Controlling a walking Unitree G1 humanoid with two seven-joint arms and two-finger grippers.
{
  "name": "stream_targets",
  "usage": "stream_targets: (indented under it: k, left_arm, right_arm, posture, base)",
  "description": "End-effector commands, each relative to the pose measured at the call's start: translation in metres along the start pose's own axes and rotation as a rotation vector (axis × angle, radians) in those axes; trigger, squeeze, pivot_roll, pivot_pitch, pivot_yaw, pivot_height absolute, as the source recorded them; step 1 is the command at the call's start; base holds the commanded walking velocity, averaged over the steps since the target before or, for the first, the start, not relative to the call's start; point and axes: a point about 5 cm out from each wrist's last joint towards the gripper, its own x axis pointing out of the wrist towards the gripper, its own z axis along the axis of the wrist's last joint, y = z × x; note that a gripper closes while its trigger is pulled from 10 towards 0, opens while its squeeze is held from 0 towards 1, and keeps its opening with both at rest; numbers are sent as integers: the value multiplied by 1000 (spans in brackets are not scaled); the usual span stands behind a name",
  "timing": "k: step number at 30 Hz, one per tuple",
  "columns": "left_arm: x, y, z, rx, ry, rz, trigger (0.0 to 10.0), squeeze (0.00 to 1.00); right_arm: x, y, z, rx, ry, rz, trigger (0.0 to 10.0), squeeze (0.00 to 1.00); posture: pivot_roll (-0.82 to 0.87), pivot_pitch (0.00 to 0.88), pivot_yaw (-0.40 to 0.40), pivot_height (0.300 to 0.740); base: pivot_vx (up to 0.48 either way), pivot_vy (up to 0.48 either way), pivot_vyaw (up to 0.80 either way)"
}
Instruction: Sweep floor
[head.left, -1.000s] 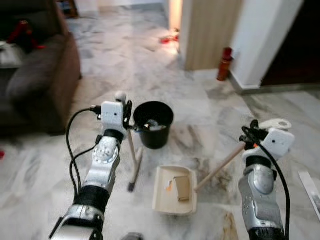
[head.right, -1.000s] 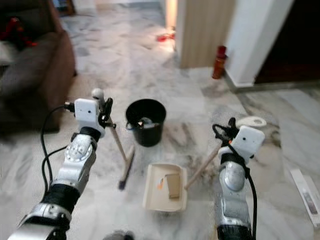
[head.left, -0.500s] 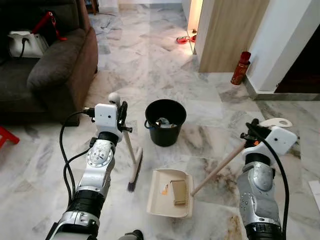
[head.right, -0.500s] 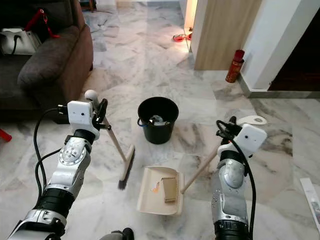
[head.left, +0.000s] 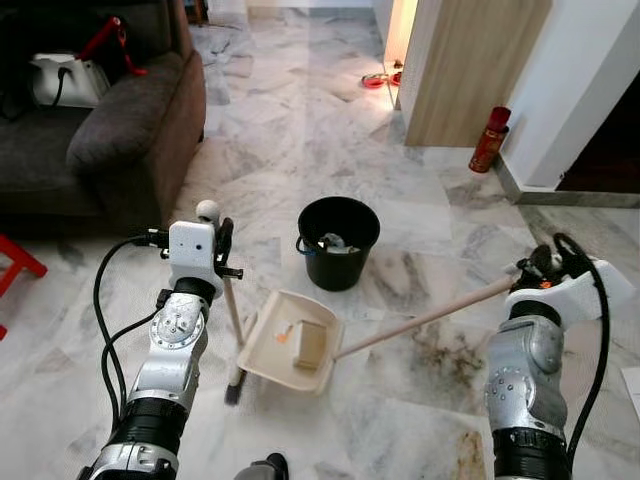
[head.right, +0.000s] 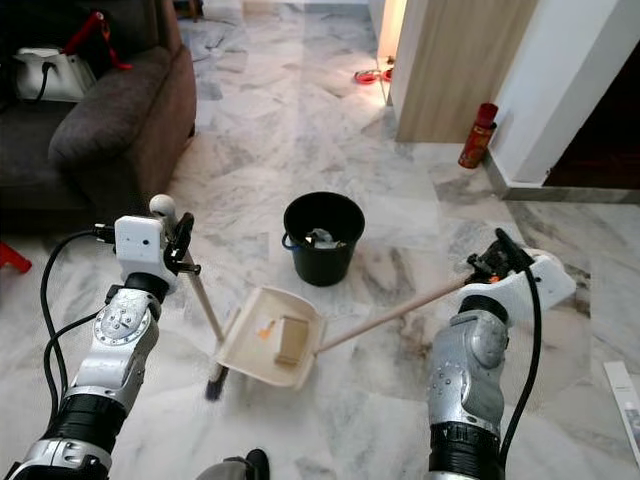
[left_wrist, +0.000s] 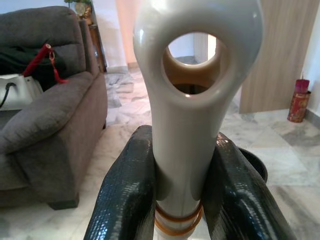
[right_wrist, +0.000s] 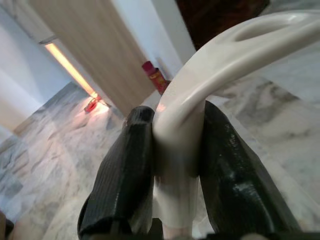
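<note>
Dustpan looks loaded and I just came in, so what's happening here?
The robot is mid-sweep on the marble floor. Its left hand is shut on the broom, whose bristles rest on the floor beside the dustpan. Its right hand is shut on the dustpan's long handle. The pan is tilted, holding a tan block and an orange scrap. A black bucket with some rubbish in it stands just beyond the pan, probably the next stop.

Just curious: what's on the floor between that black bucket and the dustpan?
Nothing: in the left eye view only bare marble separates the black bucket and the dustpan.
</note>
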Motion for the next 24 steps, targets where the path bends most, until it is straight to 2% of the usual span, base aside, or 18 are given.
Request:
stream_targets:
  k: [1, 9, 18, 24]
  left_arm:
    - [0, 0, 9, 19, -40, -14, 10000, 0]
    - [-2, -2, 10, 34, -37, -27, 10000, 0]
    - [-3, -4, 10, 34, -36, -31, 10000, 0]
    - [-3, -5, 10, 31, -30, -33, 10000, 0]
  right_arm:
    - [5, 13, 29, 111, -93, 11, 10000, 0]
    - [10, 32, 53, 96, -178, 71, 10000, 0]
    - [13, 60, 83, 148, -253, 144, 10000, 0]
    - [12, 65, 88, 145, -269, 166, 10000, 0]
  posture:
    - [93, 131, -18, 740]
    - [95, 128, -20, 740]
    - [93, 125, -27, 740]
    - [92, 124, -29, 740]
  base:
    - [0, 0, 0]
    - [0, 0, 0]
    - [0, 0, 0]
    - [0, 0, 0]
